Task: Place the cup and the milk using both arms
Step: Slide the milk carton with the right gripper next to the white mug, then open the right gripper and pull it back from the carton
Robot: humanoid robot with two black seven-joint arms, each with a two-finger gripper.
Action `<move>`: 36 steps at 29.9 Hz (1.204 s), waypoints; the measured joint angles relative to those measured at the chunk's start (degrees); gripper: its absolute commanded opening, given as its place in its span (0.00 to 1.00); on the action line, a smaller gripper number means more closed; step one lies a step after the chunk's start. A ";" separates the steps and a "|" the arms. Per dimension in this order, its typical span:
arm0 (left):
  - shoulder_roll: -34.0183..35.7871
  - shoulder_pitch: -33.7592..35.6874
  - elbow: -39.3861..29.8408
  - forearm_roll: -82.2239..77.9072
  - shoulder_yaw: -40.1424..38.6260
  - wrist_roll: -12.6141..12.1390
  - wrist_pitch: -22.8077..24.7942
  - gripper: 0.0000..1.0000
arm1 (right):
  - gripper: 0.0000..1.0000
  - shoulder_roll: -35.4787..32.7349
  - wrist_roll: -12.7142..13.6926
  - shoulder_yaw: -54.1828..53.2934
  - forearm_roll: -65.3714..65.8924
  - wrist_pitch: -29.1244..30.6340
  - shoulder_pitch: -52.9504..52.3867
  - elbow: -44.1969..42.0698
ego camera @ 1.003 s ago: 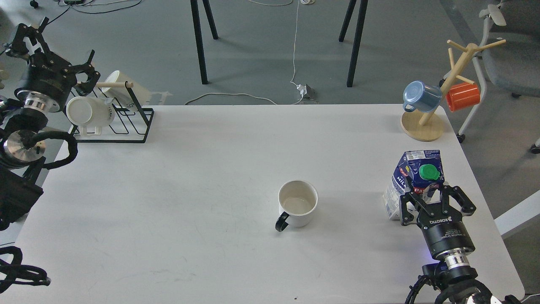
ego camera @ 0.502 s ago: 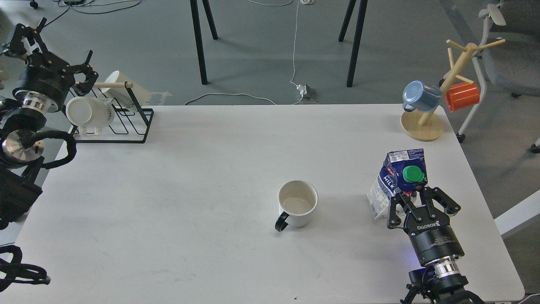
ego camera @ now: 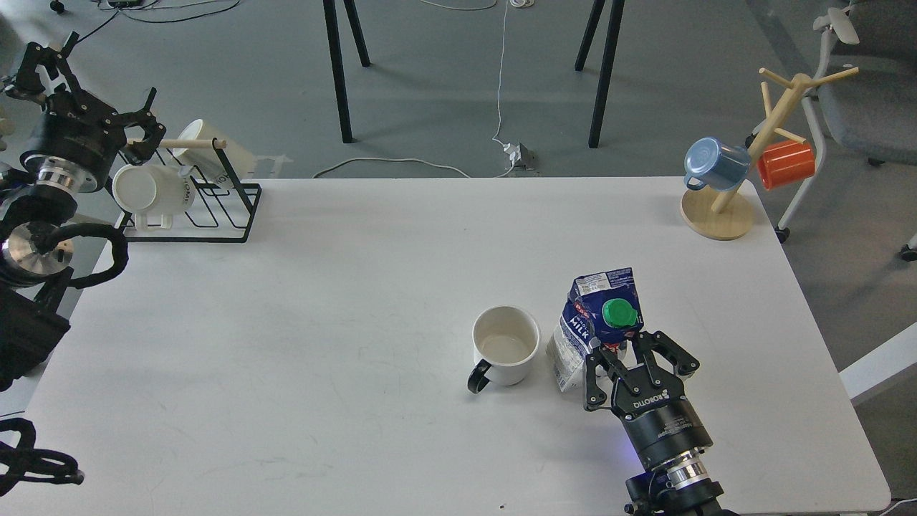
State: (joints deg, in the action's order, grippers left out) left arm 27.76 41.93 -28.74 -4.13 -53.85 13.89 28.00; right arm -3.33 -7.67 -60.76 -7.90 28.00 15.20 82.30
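A white cup [ego camera: 505, 345] with a black handle stands upright and empty near the middle of the white table [ego camera: 358, 287]. A blue and white milk carton [ego camera: 594, 322] with a green cap stands just right of the cup, close to it. My right gripper [ego camera: 630, 358] is shut on the milk carton from the near side. My left gripper [ego camera: 86, 100] is open and empty at the far left, beside a black wire rack [ego camera: 215, 208].
The black rack holds two white mugs [ego camera: 150, 190]. A wooden mug tree [ego camera: 745, 158] at the back right holds a blue mug [ego camera: 713, 163] and an orange mug [ego camera: 786, 163]. A chair stands off the table's right side.
My right gripper has carried the milk carton leftward, from the table's right side to just beside the cup. The left arm has barely moved.
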 measured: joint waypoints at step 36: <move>0.01 -0.04 0.96 -0.06 0.06 0.09 0.00 0.99 | 0.94 -0.98 0.07 2.27 1.03 0.00 1.97 -2.78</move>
State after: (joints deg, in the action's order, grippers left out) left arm 27.77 41.90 -27.78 -4.19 -53.79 13.98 28.00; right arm -4.31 -7.61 -58.49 -6.87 28.00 17.17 79.52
